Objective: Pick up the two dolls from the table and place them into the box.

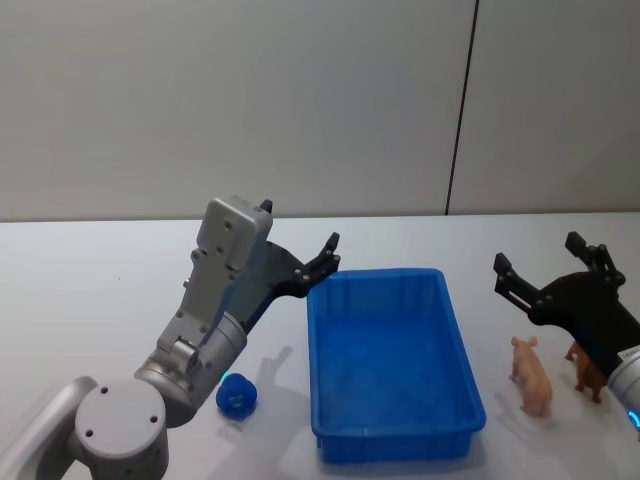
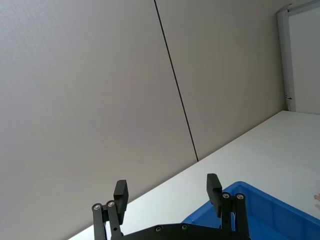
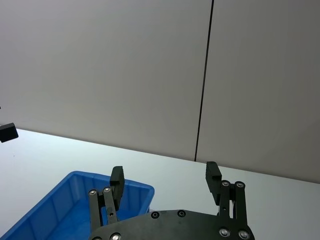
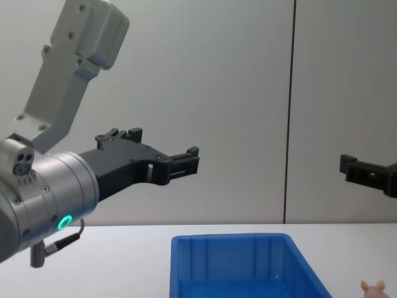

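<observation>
Item one, the pink doll: pale peach, small ears, standing on the white bench just off the right long side of the box, at about 4 o'clock from the box's centre in the head view. It is clear of the rim and not gripped. Its ears also show at the lower right of the chest view. Item two, the blue doll: dark blue, rounded, on the bench near the box's near-left corner at about 8 o'clock. It is apart from the box wall, close under the left arm's wrist and untouched. A brown toy animal stands just beside the pink doll at its 3 o'clock, partly hidden behind the right arm. The box is a bright blue bin with ribbed inner walls and a thick rim, and both dolls lie outside it. The left claw hangs in the air over the box's far-left corner, at 11 o'clock, with its jaws spread wide and nothing between them. The right claw hangs off the box's far-right side at 2 o'clock, above and beyond the pink doll, its jaws likewise wide apart and gripping nothing. A green ring light glows on the left arm. Grey wall panels with a dark vertical seam stand behind the bench.
</observation>
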Available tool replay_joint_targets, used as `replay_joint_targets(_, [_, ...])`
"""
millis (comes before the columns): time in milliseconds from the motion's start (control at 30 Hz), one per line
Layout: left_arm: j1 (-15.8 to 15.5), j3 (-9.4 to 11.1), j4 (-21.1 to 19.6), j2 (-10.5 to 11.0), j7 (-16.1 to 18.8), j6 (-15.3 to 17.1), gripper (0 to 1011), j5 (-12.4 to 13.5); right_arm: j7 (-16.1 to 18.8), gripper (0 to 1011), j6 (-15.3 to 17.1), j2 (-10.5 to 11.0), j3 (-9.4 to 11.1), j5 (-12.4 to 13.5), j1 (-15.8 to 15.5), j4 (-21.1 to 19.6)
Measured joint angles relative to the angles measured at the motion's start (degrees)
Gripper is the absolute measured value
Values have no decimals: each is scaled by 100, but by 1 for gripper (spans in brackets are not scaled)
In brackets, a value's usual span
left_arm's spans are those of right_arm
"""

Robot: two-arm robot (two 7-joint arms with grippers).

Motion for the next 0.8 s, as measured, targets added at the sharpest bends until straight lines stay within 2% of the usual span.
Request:
replay_joint_targets(400, [0, 0, 0, 0, 0, 0, 1001, 0, -36, 1001, 3, 23, 15, 9, -46, -29])
replay_joint_targets(533, [0, 0, 0, 0, 0, 0, 1001, 0, -160, 1001, 19, 83, 52, 56, -158, -126])
replay_joint_targets(800, [0, 0, 0, 0, 0, 0, 1001, 0, -637, 1001, 129, 381, 236, 234, -659, -487])
